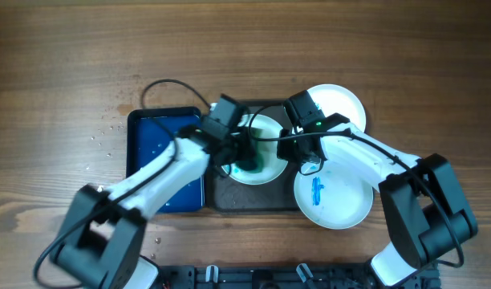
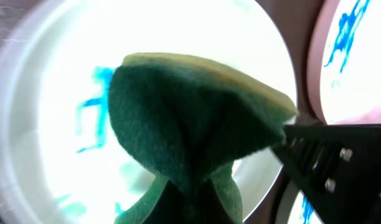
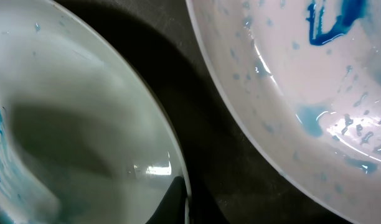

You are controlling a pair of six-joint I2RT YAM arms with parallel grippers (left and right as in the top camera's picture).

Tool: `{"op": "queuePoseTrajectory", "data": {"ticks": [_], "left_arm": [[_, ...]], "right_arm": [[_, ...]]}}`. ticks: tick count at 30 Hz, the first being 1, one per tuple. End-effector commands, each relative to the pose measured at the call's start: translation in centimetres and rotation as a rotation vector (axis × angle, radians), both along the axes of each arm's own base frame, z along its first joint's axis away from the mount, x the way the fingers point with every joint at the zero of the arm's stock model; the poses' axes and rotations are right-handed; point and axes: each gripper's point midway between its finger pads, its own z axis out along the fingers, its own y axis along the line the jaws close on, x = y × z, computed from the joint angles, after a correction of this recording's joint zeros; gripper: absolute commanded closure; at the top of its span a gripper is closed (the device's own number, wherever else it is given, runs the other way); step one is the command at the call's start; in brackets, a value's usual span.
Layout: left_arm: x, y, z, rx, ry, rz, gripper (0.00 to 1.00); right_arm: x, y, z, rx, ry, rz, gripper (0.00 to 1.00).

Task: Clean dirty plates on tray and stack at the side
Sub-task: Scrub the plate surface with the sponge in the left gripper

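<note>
The dark tray [image 1: 229, 197] holds three white plates. The middle plate [image 1: 265, 132] has blue smears on its face [image 2: 53, 93]. My left gripper [image 1: 244, 160] is shut on a green sponge [image 2: 190, 124] and presses it on this plate. My right gripper [image 1: 294, 151] is at the same plate's right rim, with one finger [image 3: 178, 202] lying inside the rim; it looks shut on it. A second plate [image 1: 342, 201] at the front right carries a blue scribble. The third plate [image 1: 342, 103] is at the back right.
A smaller deep-blue tray [image 1: 156, 136] lies left of the dark tray, under my left arm. Water droplets dot the wooden table [image 1: 109, 128] to its left. In the right wrist view a wet, blue-marked plate [image 3: 315, 81] lies across a strip of dark tray [image 3: 197, 93].
</note>
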Motion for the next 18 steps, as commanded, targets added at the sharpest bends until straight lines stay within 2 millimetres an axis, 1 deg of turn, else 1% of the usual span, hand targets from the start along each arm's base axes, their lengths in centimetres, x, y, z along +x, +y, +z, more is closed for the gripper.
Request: {"op": "queuePoseTrajectory", "data": {"ticks": [1, 2, 4, 5, 6, 8, 9, 11, 12, 14, 15, 16, 18], "left_arm": [[-0.8, -3.6, -2.3, -0.073, 0.060, -0.026, 0.96], [-0.7, -4.2, -2.9, -0.080, 0.059, -0.031, 0.96], [-0.4, -4.8, -3.8, -0.083, 0.052, -0.036, 0.96], [-0.3, -4.6, -4.2, -0.070, 0.051, -0.029, 0.96], [0.0, -3.9, -4.6, -0.039, 0.043, -0.009, 0.96], [0.8, -1.7, -5.3, 0.054, 0.022, 0.049, 0.96], [1.4, 1.1, -5.9, 0.161, 0.010, 0.111, 0.96], [1.6, 3.9, -6.3, 0.255, 0.015, 0.166, 0.96], [1.6, 6.3, -6.6, 0.333, 0.027, 0.210, 0.96], [1.5, 10.4, -6.8, 0.450, 0.057, 0.304, 0.96], [1.3, 11.7, -6.8, 0.481, 0.072, 0.329, 0.96], [1.2, 12.3, -6.8, 0.490, 0.084, 0.341, 0.96], [1.1, 12.8, -6.9, 0.492, 0.097, 0.343, 0.96]], "right_arm": [[-1.9, -3.4, -3.1, -0.159, 0.068, -0.029, 0.96], [-1.9, -3.4, -3.1, -0.158, 0.068, -0.029, 0.96], [-1.9, -3.4, -3.1, -0.159, 0.068, -0.029, 0.96], [-1.9, -3.4, -3.1, -0.159, 0.069, -0.029, 0.96], [-2.0, -3.4, -3.1, -0.160, 0.070, -0.028, 0.96], [-2.0, -3.4, -3.1, -0.160, 0.071, -0.028, 0.96], [-2.0, -3.4, -3.1, -0.161, 0.072, -0.028, 0.96], [-2.1, -3.3, -3.1, -0.155, 0.075, -0.024, 0.96], [-2.2, -3.2, -3.1, -0.147, 0.079, -0.018, 0.96], [-2.2, -3.1, -3.1, -0.145, 0.079, -0.018, 0.96], [-2.2, -3.1, -3.1, -0.145, 0.079, -0.018, 0.96], [-2.1, -3.1, -3.1, -0.144, 0.078, -0.018, 0.96], [-2.1, -3.1, -3.1, -0.143, 0.076, -0.019, 0.96]]}}
